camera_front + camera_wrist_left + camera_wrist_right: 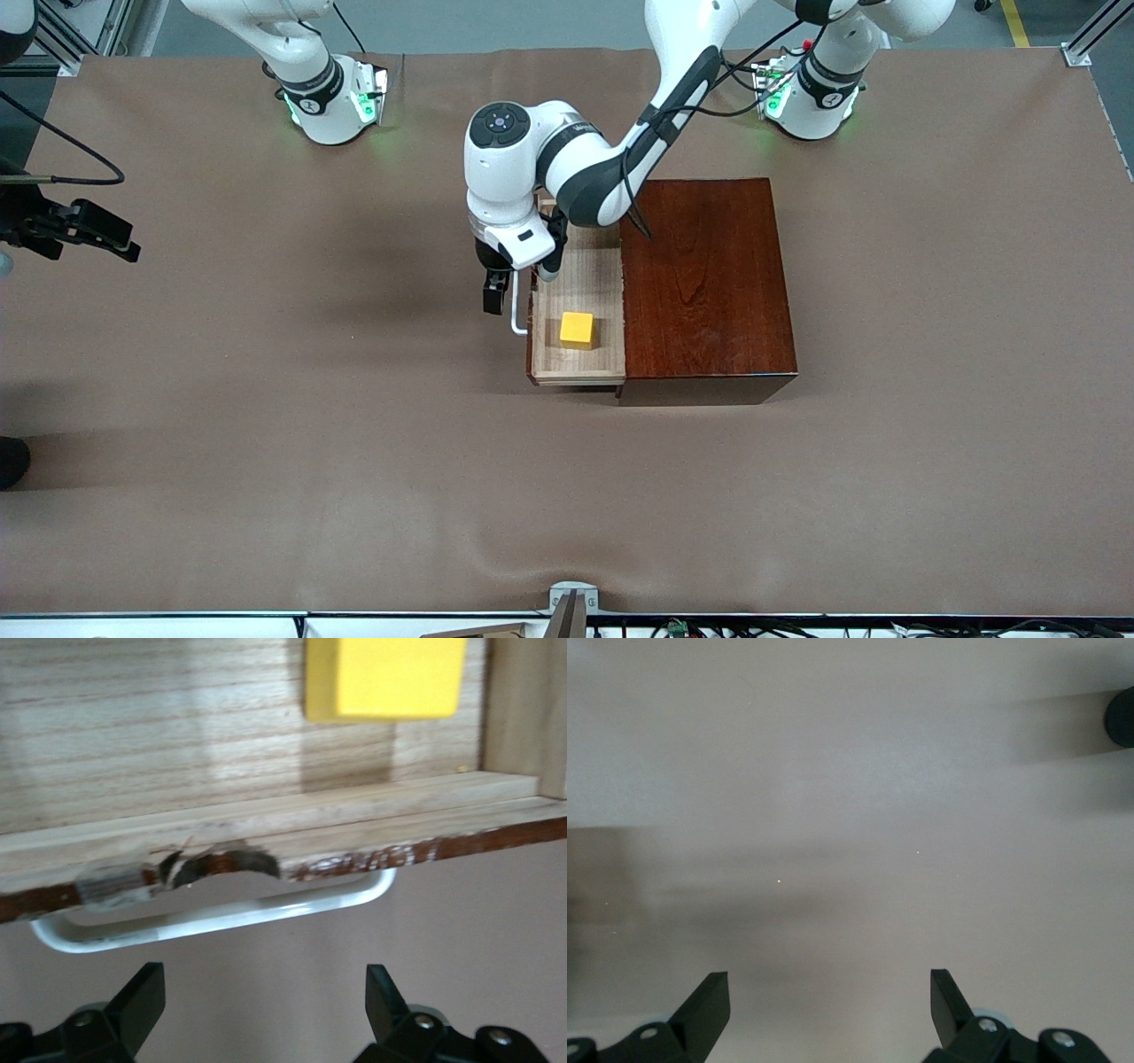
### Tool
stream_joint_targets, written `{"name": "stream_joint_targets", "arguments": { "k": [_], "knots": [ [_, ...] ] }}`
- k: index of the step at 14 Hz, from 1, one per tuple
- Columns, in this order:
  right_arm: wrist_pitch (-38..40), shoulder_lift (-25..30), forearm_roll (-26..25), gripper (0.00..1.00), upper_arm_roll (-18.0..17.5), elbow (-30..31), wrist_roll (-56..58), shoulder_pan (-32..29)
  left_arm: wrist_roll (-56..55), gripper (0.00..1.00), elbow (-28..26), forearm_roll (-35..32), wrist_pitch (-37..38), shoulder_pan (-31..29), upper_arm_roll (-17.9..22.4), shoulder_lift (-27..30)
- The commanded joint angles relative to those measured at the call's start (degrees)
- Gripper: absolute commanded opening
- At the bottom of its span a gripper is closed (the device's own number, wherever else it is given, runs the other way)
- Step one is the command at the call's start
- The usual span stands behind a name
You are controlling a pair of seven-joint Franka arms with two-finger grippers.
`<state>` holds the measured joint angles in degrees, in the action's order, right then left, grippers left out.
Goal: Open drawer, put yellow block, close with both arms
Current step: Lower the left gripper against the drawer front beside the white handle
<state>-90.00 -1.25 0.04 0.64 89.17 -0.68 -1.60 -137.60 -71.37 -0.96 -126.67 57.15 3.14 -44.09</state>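
Two grippers spread wide, holding nothing — left gripper (pixel 498 297) by drawer (pixel 576 341) handle (pixel 213 917), cube (pixel 576 329) inside; right gripper (pixel 830 1005) waits. Risk: left misses handle — drawer jams askew.

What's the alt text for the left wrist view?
The open left gripper hangs just short of the drawer's white handle, not touching it. The yellow block lies inside the drawer.
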Motion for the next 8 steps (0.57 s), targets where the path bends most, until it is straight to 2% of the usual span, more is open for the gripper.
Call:
{"name": "stream_joint_targets", "arguments": {
  "k": [1, 4, 8],
  "knots": [
    [-0.18, 1.17, 0.67, 1.0, -0.55, 1.0, -0.73, -0.6, 0.3, 1.0, 1.15, 1.83, 4.04, -0.64, -0.86, -0.04],
    [-0.18, 1.17, 0.67, 1.0, -0.55, 1.0, -0.73, -0.6, 6.01, 1.0, 1.41, 8.06, 8.71, -2.13, -0.86, 0.4],
    [-0.18, 1.17, 0.67, 1.0, -0.55, 1.0, -0.73, -0.6, 6.2, 1.0, 1.5, 8.17, 8.89, -3.98, -0.68, 1.1]
  ]
}}
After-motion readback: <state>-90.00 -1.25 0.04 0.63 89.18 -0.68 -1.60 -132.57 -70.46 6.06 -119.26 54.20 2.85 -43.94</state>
